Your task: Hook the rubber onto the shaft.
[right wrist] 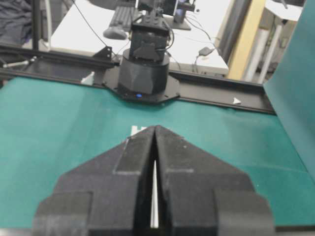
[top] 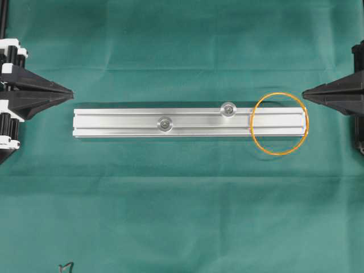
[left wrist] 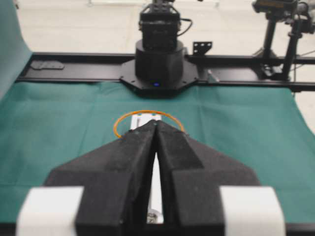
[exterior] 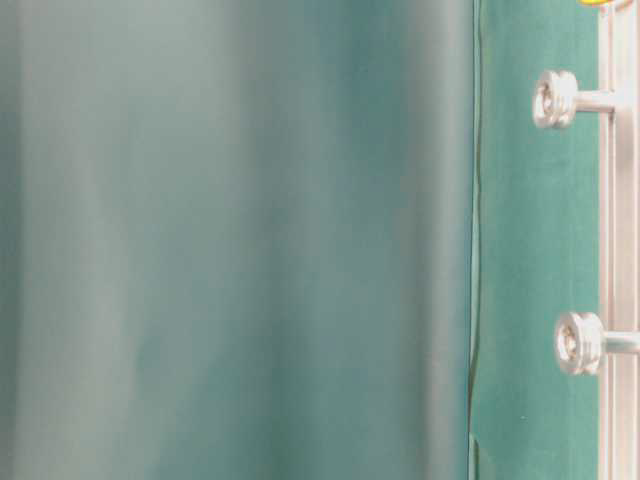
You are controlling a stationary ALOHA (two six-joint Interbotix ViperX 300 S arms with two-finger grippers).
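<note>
A tabletop (top: 170,216) with a green cloth (top: 182,51).
A long silver rail (top: 187,123) lies on the cloth, an orange rubber band (top: 280,123) looped over its end.

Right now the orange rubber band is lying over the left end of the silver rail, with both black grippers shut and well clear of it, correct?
Not quite. The overhead view shows the rubber band over the right end of the silver rail, nearest the right gripper. The rest holds: that one and the left gripper are shut and apart from it.
</note>
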